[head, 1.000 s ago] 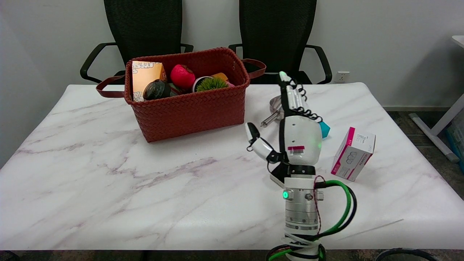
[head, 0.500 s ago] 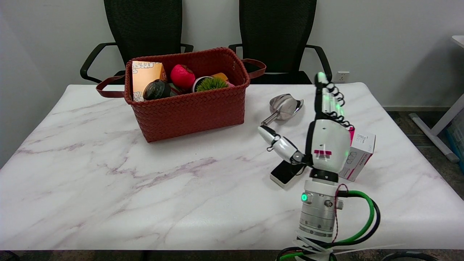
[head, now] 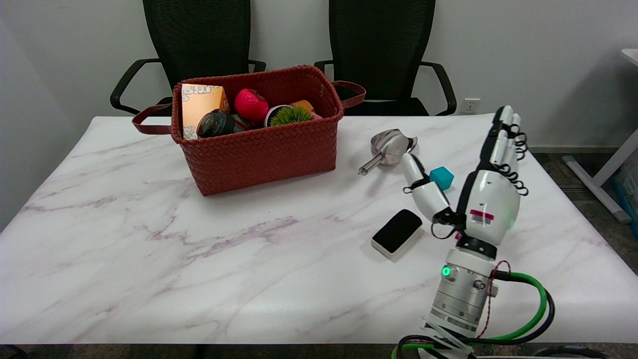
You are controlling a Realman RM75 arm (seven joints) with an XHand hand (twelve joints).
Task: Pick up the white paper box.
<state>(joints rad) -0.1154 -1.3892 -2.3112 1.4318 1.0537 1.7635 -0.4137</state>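
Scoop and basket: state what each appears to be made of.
Scoop: likely polished metal; silvery, mirror-like bowl with bright reflections and a thin rod handle.
Basket: woven strips in matte reddish brown, with a herringbone pattern on the walls; it looks like faux leather or plastic, but the material cannot be told for sure.

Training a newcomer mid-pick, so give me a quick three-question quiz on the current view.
1. True or false: the right hand is holding something.
2. Which lies nearest the woven basket? A) metal scoop B) teal cube C) black pad
3. Short answer: is the white paper box visible right now?

Key: 1 false, its fingers are spread with nothing in them. 2 A. 3 barely, only a pink corner shows from behind the hand.
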